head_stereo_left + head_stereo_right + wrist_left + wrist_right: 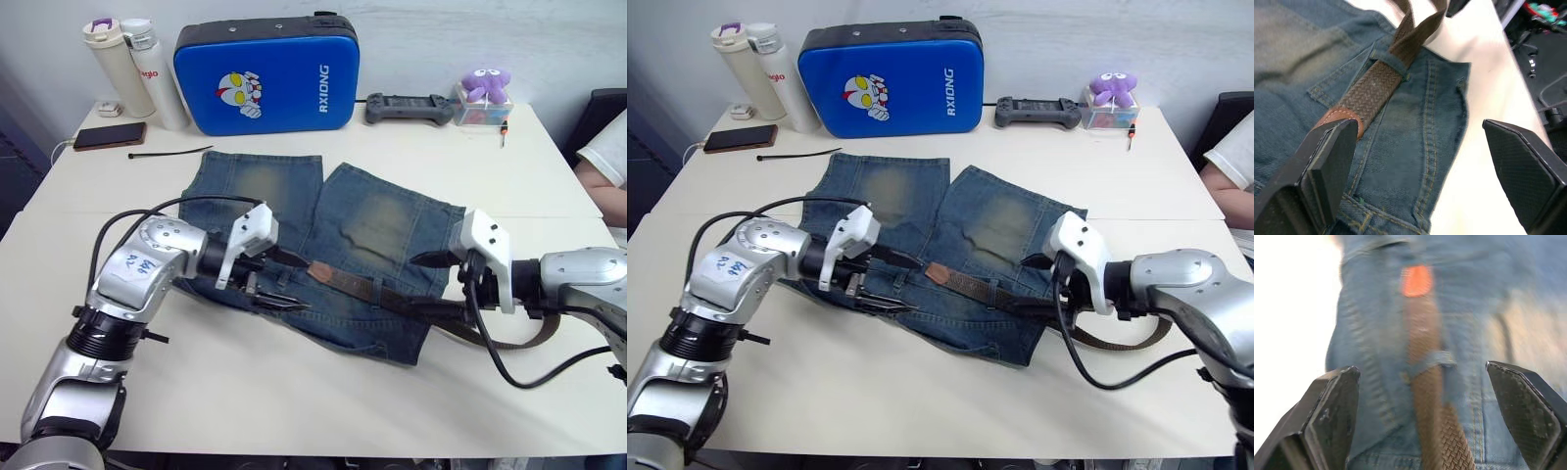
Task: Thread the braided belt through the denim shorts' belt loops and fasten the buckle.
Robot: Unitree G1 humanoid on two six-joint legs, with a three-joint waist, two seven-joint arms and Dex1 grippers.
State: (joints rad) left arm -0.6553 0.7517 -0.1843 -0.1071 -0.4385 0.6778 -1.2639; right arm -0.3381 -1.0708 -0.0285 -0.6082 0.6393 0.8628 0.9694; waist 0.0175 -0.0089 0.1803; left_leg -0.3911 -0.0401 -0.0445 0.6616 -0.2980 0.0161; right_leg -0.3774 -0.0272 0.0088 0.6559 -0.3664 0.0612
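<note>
The denim shorts lie flat on the white table, waistband toward me. The braided belt runs along the waistband. Its leather tip lies near the middle, and the strap passes under one of the belt loops. It then trails off the shorts' right edge and curves back beneath my right arm. My left gripper is open just above the waistband, its upper finger beside the tip. My right gripper is open at the shorts' right edge, straddling the strap. The buckle is hidden.
A blue hard case, two bottles, a phone and a black cable tie sit at the back left. A controller and purple plush toy are at the back right. A person's sleeve shows at the right edge.
</note>
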